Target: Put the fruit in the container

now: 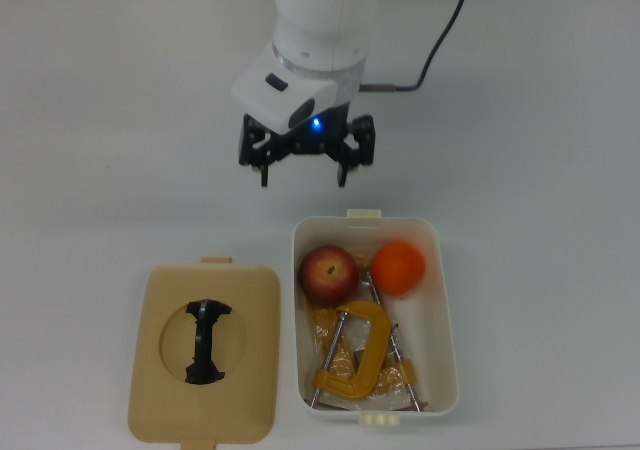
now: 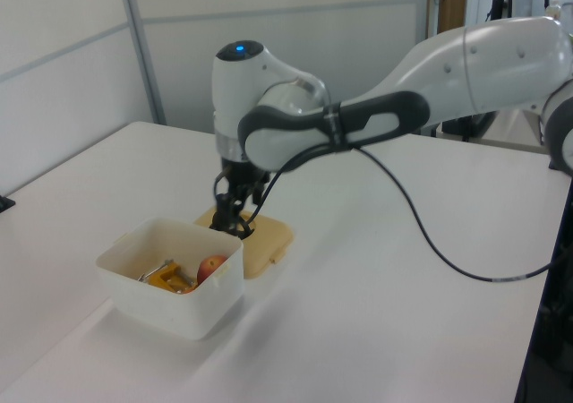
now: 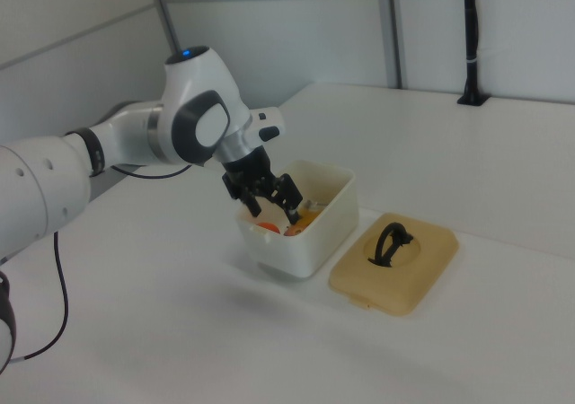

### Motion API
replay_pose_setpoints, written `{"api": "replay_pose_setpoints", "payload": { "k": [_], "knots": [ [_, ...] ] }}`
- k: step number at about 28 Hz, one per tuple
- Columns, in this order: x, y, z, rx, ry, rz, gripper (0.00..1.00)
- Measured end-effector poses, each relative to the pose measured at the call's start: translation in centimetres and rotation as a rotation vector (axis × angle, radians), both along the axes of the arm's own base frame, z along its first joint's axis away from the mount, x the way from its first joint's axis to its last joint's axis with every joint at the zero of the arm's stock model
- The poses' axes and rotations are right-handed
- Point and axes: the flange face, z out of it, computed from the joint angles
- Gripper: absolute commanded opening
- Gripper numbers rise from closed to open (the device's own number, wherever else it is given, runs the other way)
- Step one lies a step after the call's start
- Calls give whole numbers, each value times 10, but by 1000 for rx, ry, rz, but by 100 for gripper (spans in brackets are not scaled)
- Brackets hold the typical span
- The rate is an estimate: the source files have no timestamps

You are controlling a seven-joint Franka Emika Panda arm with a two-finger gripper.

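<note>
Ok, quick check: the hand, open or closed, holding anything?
Hand: open and empty, above the table just outside the container; the orange lies inside beside the apple.

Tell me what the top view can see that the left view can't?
Only the top view shows the orange in the tub, beside the apple. Only the left view shows the long arm and the wall behind. Both show the tub, the apple, the yellow clamp and the tan lid.
</note>
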Motion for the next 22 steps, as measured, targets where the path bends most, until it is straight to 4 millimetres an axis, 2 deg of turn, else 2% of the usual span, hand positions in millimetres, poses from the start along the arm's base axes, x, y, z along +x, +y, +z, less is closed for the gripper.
{"api": "replay_pose_setpoints", "payload": {
  "k": [3,8,14,22],
  "knots": [
    [-17,-14,4,-34,124,46,100],
    [-29,-37,2,-51,231,87,100],
    [-30,-61,-6,-48,261,67,100],
    [-29,-78,-9,-29,267,40,100]
  ]
}}
